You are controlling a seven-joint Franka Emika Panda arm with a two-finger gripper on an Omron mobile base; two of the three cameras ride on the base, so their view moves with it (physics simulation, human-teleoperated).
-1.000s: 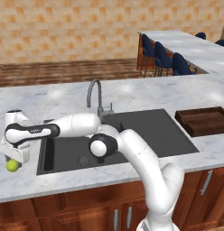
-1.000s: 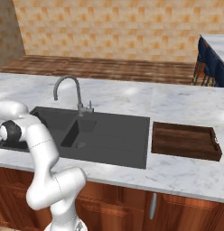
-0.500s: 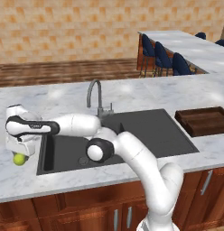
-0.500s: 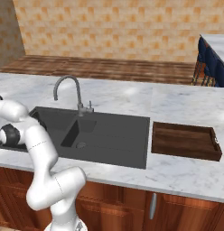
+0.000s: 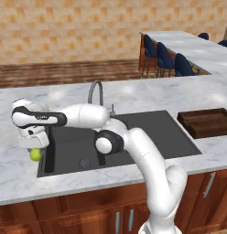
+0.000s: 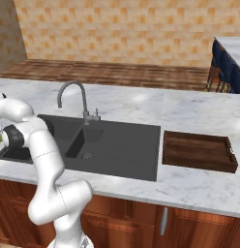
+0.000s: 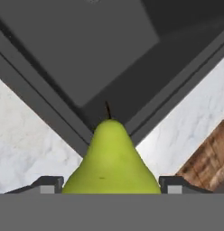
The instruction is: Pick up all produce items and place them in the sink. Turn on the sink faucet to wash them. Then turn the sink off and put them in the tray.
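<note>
Between the tool's [image 5: 35, 150] fingertips sits the fruit [image 7: 111, 160], clamped on both sides and lifted off the counter [image 5: 14, 176]. Below and just ahead lies the sink [image 7: 86, 49] corner. Carry it well past the rim over the basin before opening, so it cannot roll back.

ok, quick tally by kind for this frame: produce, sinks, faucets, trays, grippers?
Produce: 1, a yellow-green pear-shaped fruit between the fingertips
Sink: 1, dark grey
Faucet: 1, grey gooseneck
Tray: 1, brown wooden, on the counter right of the sink
Gripper: 1, closed on the fruit at the sink's left edge
Total: 5
</note>
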